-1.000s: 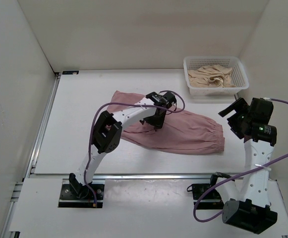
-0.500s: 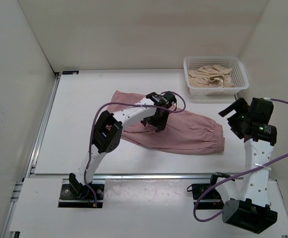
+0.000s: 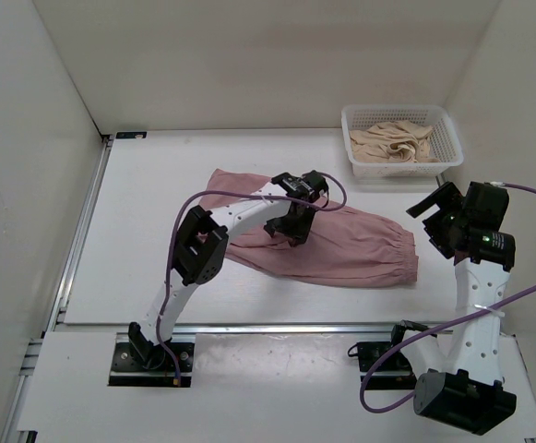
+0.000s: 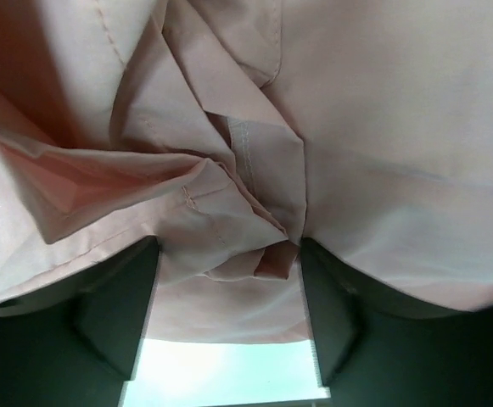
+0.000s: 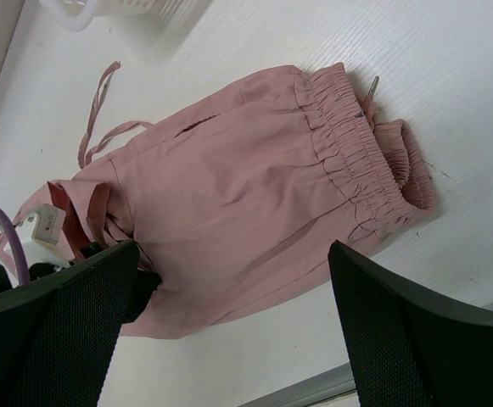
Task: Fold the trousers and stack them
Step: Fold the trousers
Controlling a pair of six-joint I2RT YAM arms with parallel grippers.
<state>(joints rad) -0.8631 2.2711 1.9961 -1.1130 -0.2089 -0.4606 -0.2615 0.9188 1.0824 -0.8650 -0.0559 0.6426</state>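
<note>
The dusty-pink trousers [image 3: 355,245] lie across the middle of the table, with the gathered waistband [image 3: 404,251] at the right end. My left gripper [image 3: 289,224] is down on their middle. In the left wrist view [image 4: 225,326] its fingers [image 4: 119,314] stand apart, with a bunched fold of the trousers [image 4: 229,229] between the tips. My right gripper [image 3: 436,220] hangs open and empty above the table's right side. In its wrist view [image 5: 238,331] it looks down on the trousers [image 5: 229,186], the waistband [image 5: 352,161] and a drawstring [image 5: 98,119].
A white mesh basket [image 3: 398,110] stands at the back right with beige cloth [image 3: 392,146] in it. White walls close in the table on the left, back and right. A metal rail [image 3: 249,329] runs along the near edge.
My left gripper has shifted slightly right and lower onto the fabric. The right arm has not moved.
</note>
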